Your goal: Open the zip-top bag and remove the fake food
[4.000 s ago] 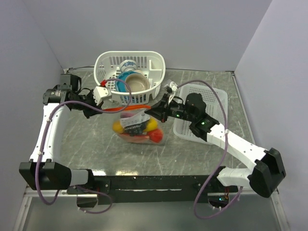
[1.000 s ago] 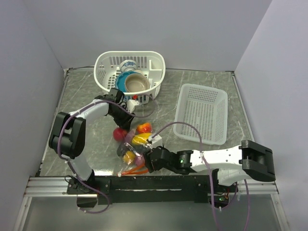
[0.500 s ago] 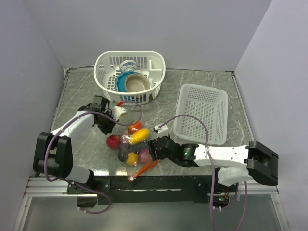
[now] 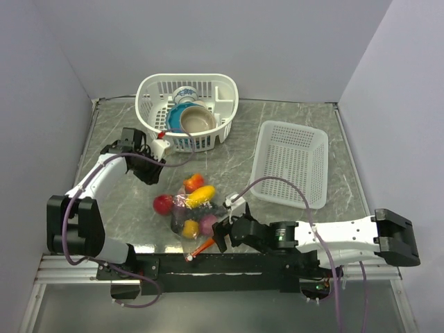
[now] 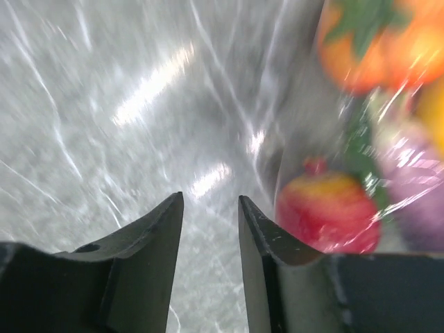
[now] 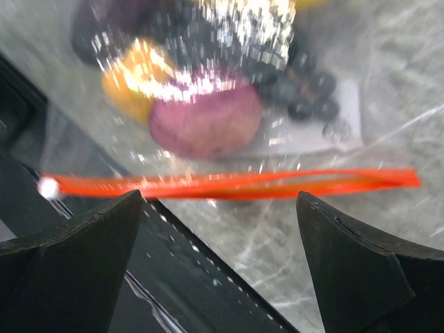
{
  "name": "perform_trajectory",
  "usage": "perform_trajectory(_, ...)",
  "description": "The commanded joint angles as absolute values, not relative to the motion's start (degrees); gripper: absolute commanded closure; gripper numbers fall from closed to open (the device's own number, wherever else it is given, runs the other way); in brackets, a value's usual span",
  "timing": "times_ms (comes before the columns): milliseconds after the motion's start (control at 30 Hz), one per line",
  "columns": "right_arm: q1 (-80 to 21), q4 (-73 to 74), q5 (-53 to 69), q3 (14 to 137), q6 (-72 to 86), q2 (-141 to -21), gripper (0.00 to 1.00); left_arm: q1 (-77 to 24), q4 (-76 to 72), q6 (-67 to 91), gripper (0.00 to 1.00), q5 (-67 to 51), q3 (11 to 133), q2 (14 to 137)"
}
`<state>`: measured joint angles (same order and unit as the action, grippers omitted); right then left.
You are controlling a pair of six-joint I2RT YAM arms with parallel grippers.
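The zip-top bag [image 4: 194, 220] lies crumpled near the table's front edge, its orange zip strip [image 4: 202, 246] nearest me. Fake food shows through it: a purple onion [image 6: 205, 121], a yellow-orange fruit [image 6: 132, 80] and dark grapes [image 6: 305, 94]. A red apple [image 4: 164, 204], an orange [image 4: 193, 182] and a yellow piece [image 4: 202, 195] sit at the bag's far side; film glints over the apple [image 5: 326, 211]. My right gripper [image 4: 223, 236] is open wide just short of the zip strip [image 6: 229, 184], holding nothing. My left gripper [image 4: 152, 170] is open over bare marble, left of the apple.
A white basket [image 4: 154, 89] holding ceramic bowls stands at the back, close behind my left wrist. A white mesh tray [image 4: 316, 163] lies at the right. The black front rail [image 4: 243, 263] runs right under the zip strip.
My right gripper has opened wide and drawn back toward the front edge, off the bag. My left gripper shut, then opened, and is now lower over the table.
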<state>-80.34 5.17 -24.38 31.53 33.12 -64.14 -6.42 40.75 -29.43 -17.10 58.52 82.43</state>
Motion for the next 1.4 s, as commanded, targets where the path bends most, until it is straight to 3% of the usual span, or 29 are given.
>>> perform_trajectory(0, -81.2, 2.0, -25.6, 30.8, 32.9, -66.8, 0.14, -7.3, 41.4, -25.4, 0.61, -22.2, 63.2, 85.8)
perform_trajectory(67, -81.4, 1.8, -25.8, 30.8, 33.1, -67.8, 0.29, -8.1, 41.4, -25.0, 0.66, -22.2, 63.6, 87.6)
perform_trajectory(100, -81.3, 1.7, -26.0, 30.6, 33.3, -67.9, 0.31, -8.3, 41.4, -24.9, 0.66, -22.2, 63.8, 88.1)
perform_trajectory(333, -81.3, -1.3, -27.1, 28.8, 33.6, -68.9, 0.32, -13.0, 39.6, -22.2, 0.69, -21.8, 62.8, 88.2)
perform_trajectory(733, -81.1, -6.8, -30.8, 32.4, 31.6, -80.1, 0.17, -18.5, 39.6, -19.0, 0.65, -21.2, 62.7, 88.5)
perform_trajectory(1067, -81.1, -16.3, -37.0, 31.0, 26.4, -75.6, 0.03, -21.7, 36.2, -17.7, 0.66, -18.1, 58.4, 89.6)
perform_trajectory(1367, -80.2, -20.9, -33.8, 35.7, 24.4, -85.1, 0.0, -23.4, 36.1, -17.0, 0.67, -18.3, 58.1, 90.4)
